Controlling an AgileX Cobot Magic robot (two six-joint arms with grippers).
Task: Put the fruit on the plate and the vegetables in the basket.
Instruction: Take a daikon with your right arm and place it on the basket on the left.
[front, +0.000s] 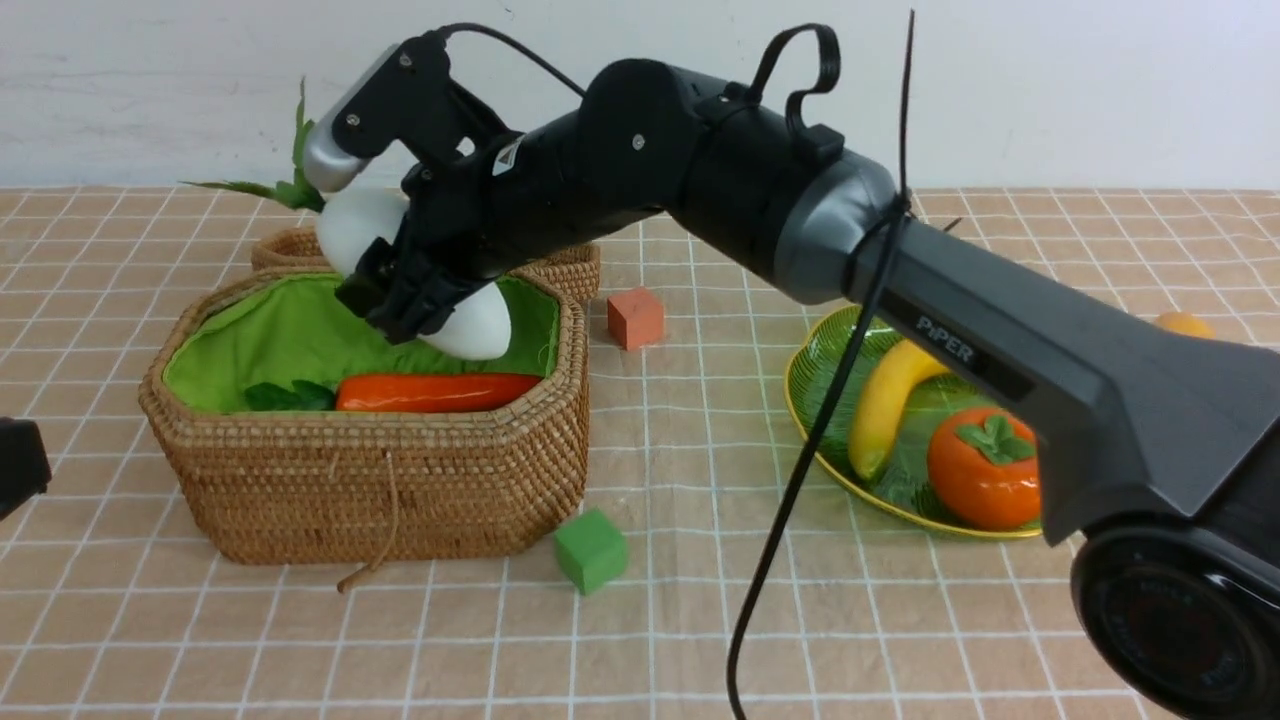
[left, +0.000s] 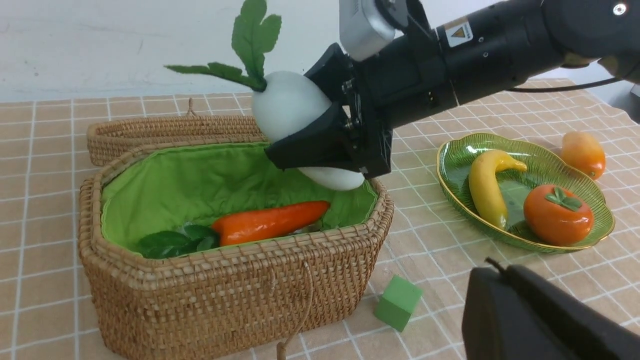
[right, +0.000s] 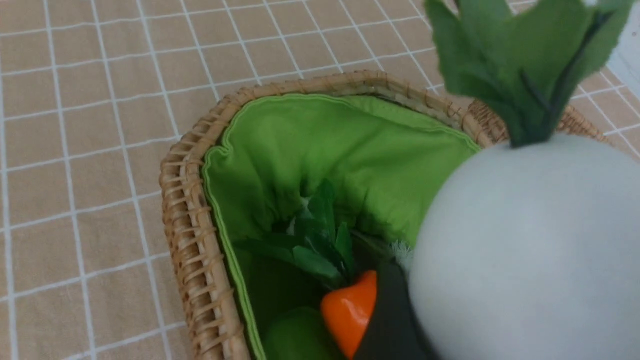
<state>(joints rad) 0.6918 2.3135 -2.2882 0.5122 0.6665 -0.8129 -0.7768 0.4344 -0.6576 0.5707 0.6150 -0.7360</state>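
My right gripper (front: 420, 300) grips the white radish (front: 470, 320) and holds it tilted over the basket (front: 380, 480), leaves up and toward the back. The radish fills the right part of the right wrist view (right: 525, 250), with one finger (right: 390, 310) against it. The orange carrot (front: 435, 392) lies in the basket on the green lining, next to a green rounded thing (right: 295, 335). The banana (front: 885, 400) and persimmon (front: 985, 465) lie on the green plate (front: 800, 390). The mango (left: 582, 152) lies on the cloth just beyond the plate. My left gripper (left: 500, 272) is shut and empty, high at the left. No eggplant shows.
The basket's wicker lid (front: 570, 265) lies open behind it. A small orange cube (front: 635, 317) sits between basket and plate. A small green cube (front: 590, 550) sits by the basket's front right corner. A black cable (front: 800, 470) hangs from my right arm.
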